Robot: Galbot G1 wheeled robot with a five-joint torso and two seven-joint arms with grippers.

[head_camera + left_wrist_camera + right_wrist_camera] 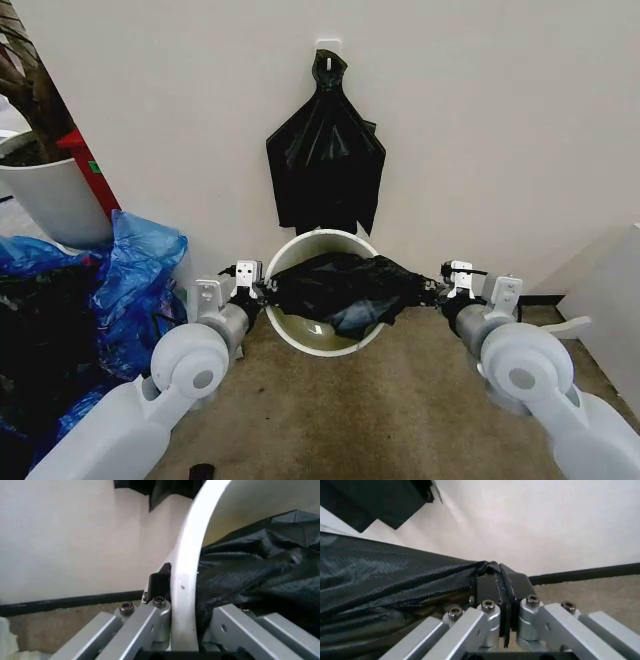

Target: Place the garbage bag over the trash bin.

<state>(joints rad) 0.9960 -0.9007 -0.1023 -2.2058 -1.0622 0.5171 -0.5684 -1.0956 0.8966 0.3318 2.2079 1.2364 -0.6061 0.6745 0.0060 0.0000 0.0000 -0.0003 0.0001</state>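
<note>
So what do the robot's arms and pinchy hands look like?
Both arms are pale blue-grey with big round joints. The left gripper and right gripper have silver metal bars with bolts, black finger pads, white brackets and thin black cables on top.

A bunch of black bags [326, 165] hangs from a wall hook [328, 47]; left of it, blue plastic bags [135, 275] lie below a white plant pot [55, 200].

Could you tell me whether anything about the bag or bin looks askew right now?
Yes: the garbage bag, stretched between the left claw and right claw, sags bunched across the trash bin instead of wrapping its rim.
</note>
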